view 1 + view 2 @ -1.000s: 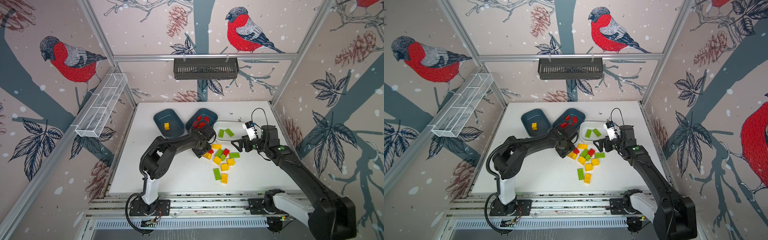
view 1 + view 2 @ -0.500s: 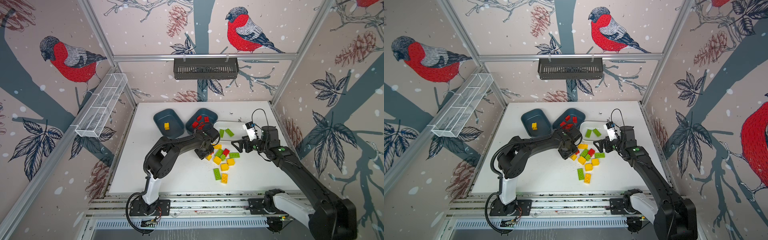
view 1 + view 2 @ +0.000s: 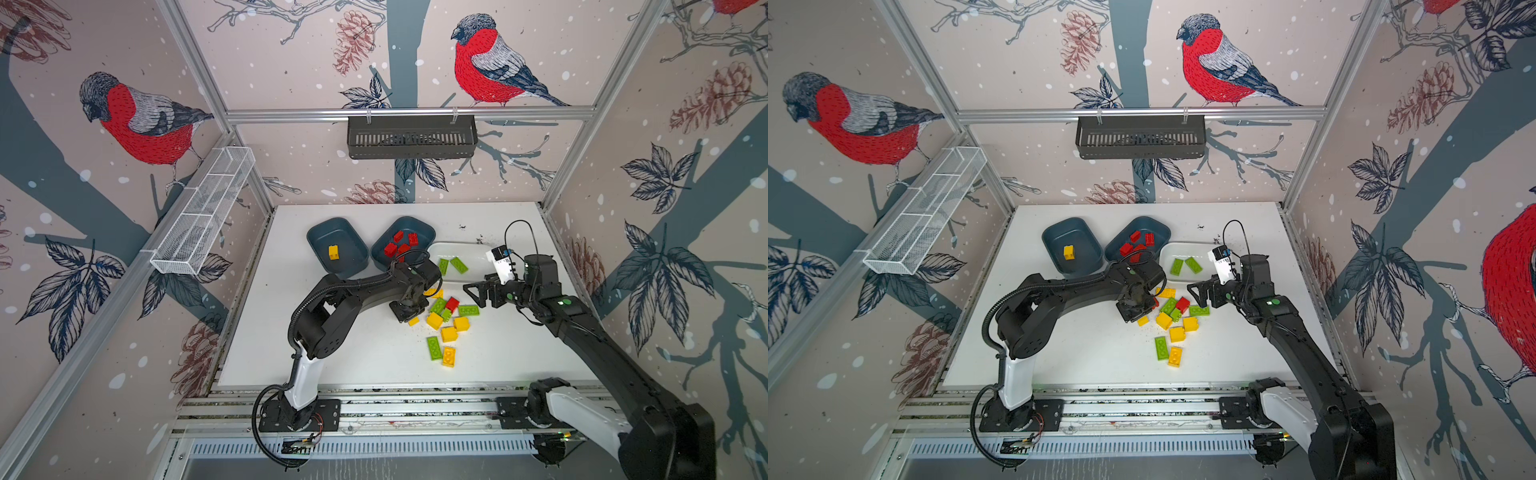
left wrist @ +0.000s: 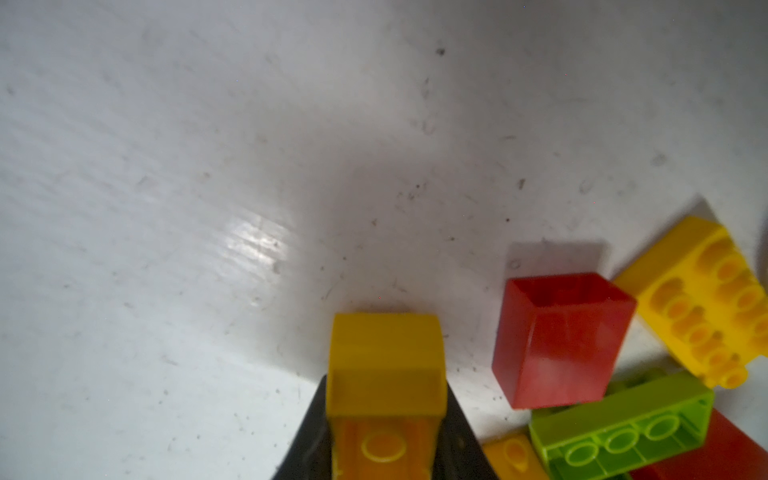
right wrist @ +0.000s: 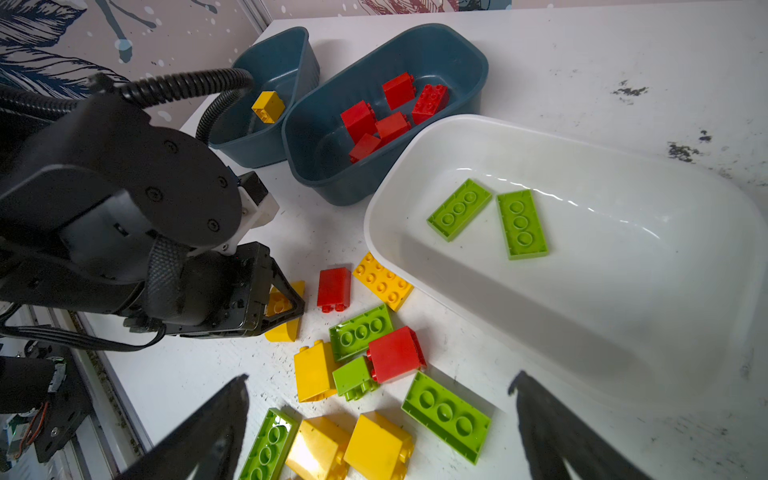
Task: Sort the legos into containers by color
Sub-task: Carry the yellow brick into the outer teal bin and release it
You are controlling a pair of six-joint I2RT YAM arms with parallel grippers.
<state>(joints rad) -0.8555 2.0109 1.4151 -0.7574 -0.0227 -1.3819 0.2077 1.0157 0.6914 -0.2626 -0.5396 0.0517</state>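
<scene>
Legos [image 3: 449,333] scattered on scuffed white table [image 3: 353,357]; bird-print walls [image 3: 291,62].

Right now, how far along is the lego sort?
Early. Done: several red bricks in one teal tub, a single yellow brick in the other teal tub, two green bricks in the white tub. In hand: left gripper shut on a yellow lego at the pile's edge; right gripper open, empty. Left: roughly a dozen mixed loose bricks on the table.

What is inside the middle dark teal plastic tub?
Five red studded plastic bricks lie in the teal tub. In both top views the left arm's cable covers its near end.
</scene>
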